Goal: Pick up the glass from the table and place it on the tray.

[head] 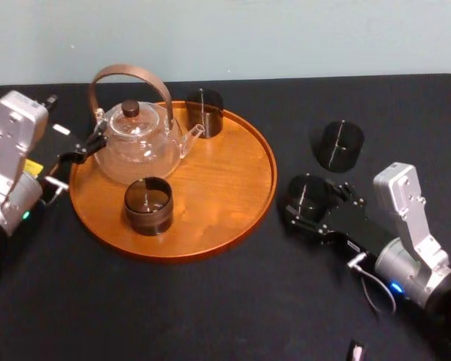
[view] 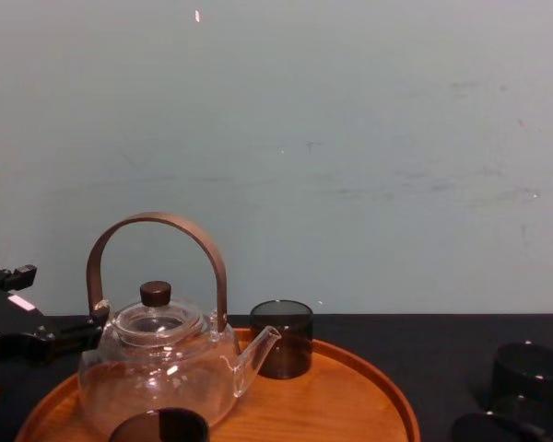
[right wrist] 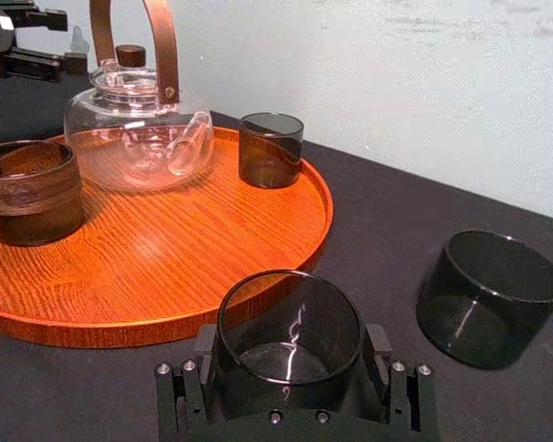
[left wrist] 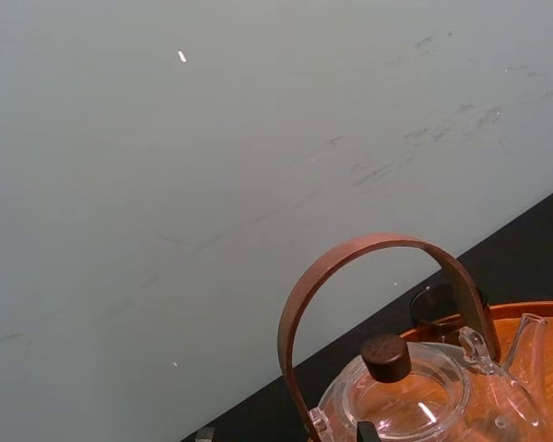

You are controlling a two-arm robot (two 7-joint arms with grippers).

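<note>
- Far left: left gripper (head: 69,165), idle at the left rim of the large round orange-brown wooden tray (head: 240,192), spread open, holding nothing.
- On that tray: clear glass teapot (head: 139,147) with an arched brown handle, just beside the left gripper. Smoky grey glass cup (head: 204,113) at the far rim, brown-banded dark cup (head: 148,204) at the near side. Bare wood free across the right half.
- Right of the tray: short smoky dark glass (right wrist: 290,322), upright on the flat matte black tabletop (head: 210,308), near the rim but off the tray. Flanked on both sides by the right gripper (right wrist: 293,364), still open around it.
- Progress, by judgement: grasp not yet made, nothing lifted yet. Left to do: grip, raise, carry leftward over the low rim, set down on the bare wood, let go.
- Farther right: another dark glass (head: 340,144), loose on the tabletop, well apart from both grippers.
- Behind: plain pale grey-green wall (view: 350,138), faintly scuffed.
</note>
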